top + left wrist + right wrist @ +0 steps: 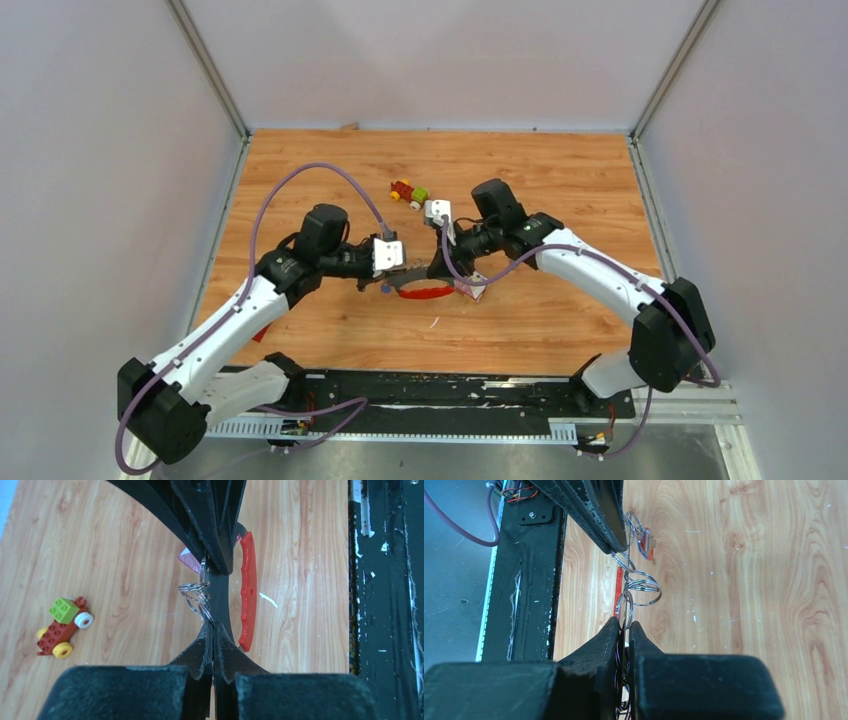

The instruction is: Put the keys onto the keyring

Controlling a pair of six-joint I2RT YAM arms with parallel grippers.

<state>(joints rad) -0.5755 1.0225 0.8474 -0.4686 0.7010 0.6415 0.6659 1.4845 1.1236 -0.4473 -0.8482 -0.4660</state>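
Left end effector [213, 627] pinches keyring [196, 591]; toy car [62, 628] well aside.

arms: left arm [215, 335] and right arm [600, 275] are wearing white shells between chunky black joints | cables: a purple cable [318, 165] is trailing along each | wrists: white camera blocks [388, 254] are showing | gripper fingers [197, 655]: looking matte black, wedge-shaped, scuffed | right arm: a small green light [527, 228] is glowing

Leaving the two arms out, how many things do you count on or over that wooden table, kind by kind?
Red, yellow and green brick toy car: 1
Pink shiny foil packet: 1
Metal keyring: 1
Dark tool with red handle: 1
Keys: too hidden to count
Other small things, partly hidden: at least 1
Total counted: at least 5
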